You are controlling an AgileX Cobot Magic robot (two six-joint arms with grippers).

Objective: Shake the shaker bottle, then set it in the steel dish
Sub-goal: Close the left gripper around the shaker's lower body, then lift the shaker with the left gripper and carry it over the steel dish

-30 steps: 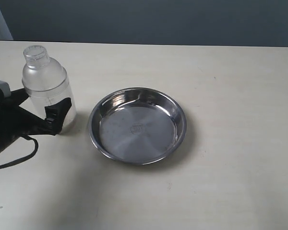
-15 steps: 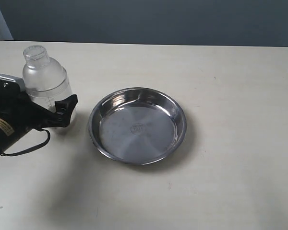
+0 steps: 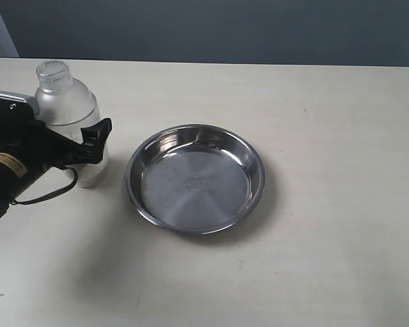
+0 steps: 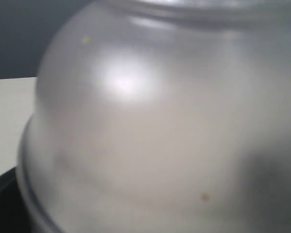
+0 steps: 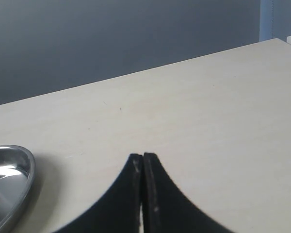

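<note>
Left gripper (image 3: 71, 133) moved in around the bottle (image 3: 65, 102), jaws wide, not squeezing yet. Next up: clamp, lift, shake.

The shaker bottle (image 3: 65, 102) is frosted plastic, the steel dish (image 3: 170, 187) mirror-glossy metal

Frosted shaker bottle (image 4: 160, 126) filling the frame in blurred close-up, sliver of pale table (image 4: 9, 121) beside, dark wall (image 4: 19, 34) behind
</note>
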